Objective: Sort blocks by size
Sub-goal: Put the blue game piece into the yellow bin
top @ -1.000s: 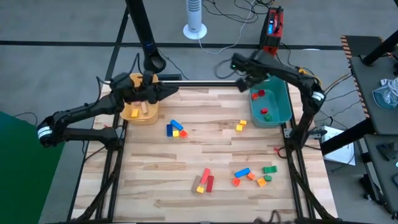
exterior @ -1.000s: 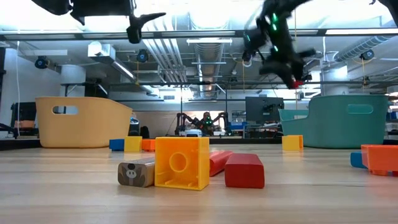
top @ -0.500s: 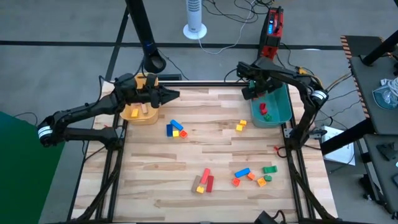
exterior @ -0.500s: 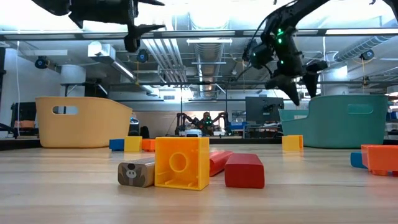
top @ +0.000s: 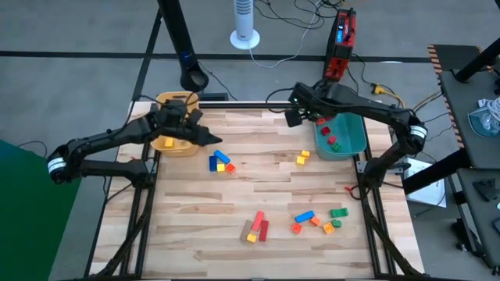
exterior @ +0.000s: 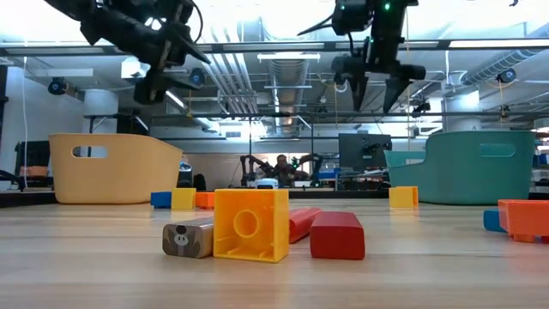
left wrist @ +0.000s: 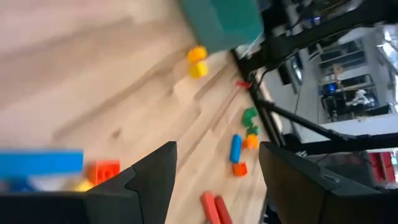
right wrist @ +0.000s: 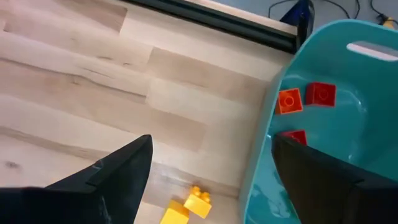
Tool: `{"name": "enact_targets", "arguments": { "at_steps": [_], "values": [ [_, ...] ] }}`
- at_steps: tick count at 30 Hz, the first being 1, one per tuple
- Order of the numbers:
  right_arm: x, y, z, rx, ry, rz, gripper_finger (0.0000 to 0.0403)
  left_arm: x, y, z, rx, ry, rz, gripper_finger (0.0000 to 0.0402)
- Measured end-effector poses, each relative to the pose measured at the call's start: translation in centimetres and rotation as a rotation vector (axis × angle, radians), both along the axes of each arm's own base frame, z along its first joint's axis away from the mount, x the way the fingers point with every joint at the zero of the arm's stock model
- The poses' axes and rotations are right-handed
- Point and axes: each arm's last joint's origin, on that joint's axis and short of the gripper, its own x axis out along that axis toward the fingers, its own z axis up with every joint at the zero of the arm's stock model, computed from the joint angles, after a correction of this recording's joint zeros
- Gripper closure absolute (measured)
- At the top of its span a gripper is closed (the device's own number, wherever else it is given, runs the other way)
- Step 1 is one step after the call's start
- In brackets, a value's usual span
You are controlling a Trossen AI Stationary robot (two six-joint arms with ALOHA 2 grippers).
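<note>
Teal plastic forms the bin [top: 341, 134] at the table's [top: 258, 179] far right corner, with small red and orange blocks [right wrist: 306, 98] inside it; the right gripper [top: 295, 112] hangs just beside its left wall, jaws wide and empty; the left gripper [top: 205, 137] hovers well left of the bin, next to the yellow bin [top: 173, 125], jaws wide and empty, above a blue, yellow and orange cluster [top: 221, 162]; two yellow cubes [top: 302, 158] lie near the bin; other blocks [top: 316, 219] lie well in front of it.
</note>
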Motion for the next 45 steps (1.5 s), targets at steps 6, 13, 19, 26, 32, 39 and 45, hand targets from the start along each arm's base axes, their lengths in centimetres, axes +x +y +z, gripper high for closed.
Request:
{"name": "enact_targets", "arguments": {
  "at_steps": [6, 13, 19, 26, 32, 39, 45],
  "values": [
    [0.1, 0.1, 0.1, -0.015, 0.008, 0.041, 0.01, 0.6, -1.9, -0.3, -0.112, 0.046, -0.003, 0.0187],
    [0.1, 0.0, 0.1, -0.031, 0.034, 0.117, 0.0116, 0.8, -3.4, -0.9, -0.229, 0.14, 0.177, 0.0188],
    [0.3, -0.1, 0.2, -0.057, 0.046, 0.195, 0.0126, -0.4, -3.5, -3.1, -0.252, 0.4, 0.452, 0.0207],
    [0.3, -0.1, 0.2, -0.072, 0.08, 0.277, 0.0133, 1.6, -4.7, -3.5, -0.299, 0.439, 0.472, 0.0228],
    [0.6, -0.2, 0.3, -0.099, 0.07, 0.32, 0.0122, 4.3, -4.6, -2.6, -0.208, 0.557, 0.525, 0.0232],
    [0.8, -0.3, 0.4, -0.101, 0.062, 0.371, 0.0106, 6.5, -4.2, -3.5, -0.156, 0.78, 0.516, 0.0233],
    [0.8, -0.3, 0.4, -0.103, 0.069, 0.394, 0.0106, 7.1, -3.7, -6.0, -0.164, 0.869, 0.535, 0.0233]
  ]
}}
